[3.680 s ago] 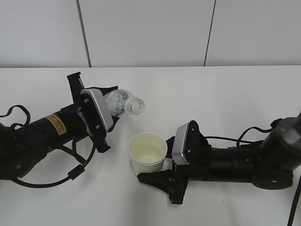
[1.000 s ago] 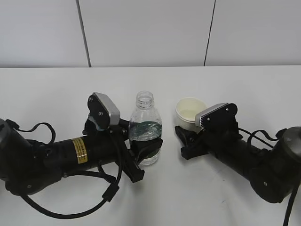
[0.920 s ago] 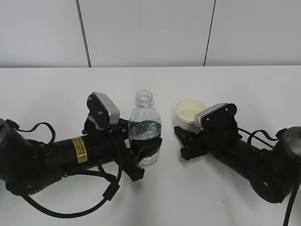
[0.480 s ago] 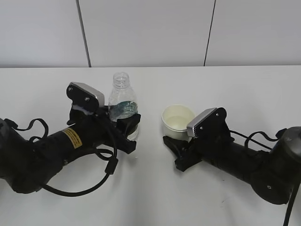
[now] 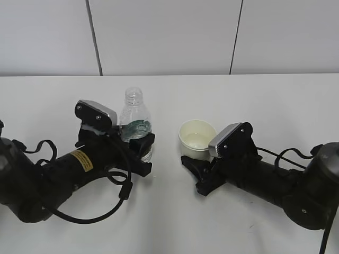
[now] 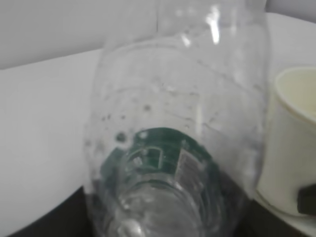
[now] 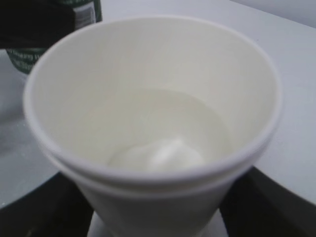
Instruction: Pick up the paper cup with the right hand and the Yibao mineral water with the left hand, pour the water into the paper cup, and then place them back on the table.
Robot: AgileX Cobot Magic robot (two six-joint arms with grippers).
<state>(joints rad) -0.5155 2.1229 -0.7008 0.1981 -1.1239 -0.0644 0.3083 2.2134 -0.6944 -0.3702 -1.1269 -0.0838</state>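
The Yibao mineral water bottle [image 5: 135,123] stands upright, clear, capless, with a dark green label. My left gripper [image 5: 145,153], on the arm with the yellow sticker, is shut on its lower part. The bottle fills the left wrist view [image 6: 177,123], with dark fingers [image 6: 42,222] at its base. The paper cup [image 5: 197,137] is upright to the right of the bottle, with a little water in it. My right gripper [image 5: 193,166] is shut on its lower wall. In the right wrist view the cup [image 7: 153,113] sits between the dark fingers [image 7: 269,207]. I cannot tell whether bottle and cup touch the table [image 5: 254,100].
The cup also shows at the right edge of the left wrist view [image 6: 289,148], close beside the bottle. The bottle's green label [image 7: 81,12] shows at the top left of the right wrist view. Black cables [image 5: 106,209] trail from both arms over the white tabletop.
The bottle, earlier tilted above the cup, is now upright. Over the last second both arms moved left, carrying bottle and cup with them; the gap between them stays small.
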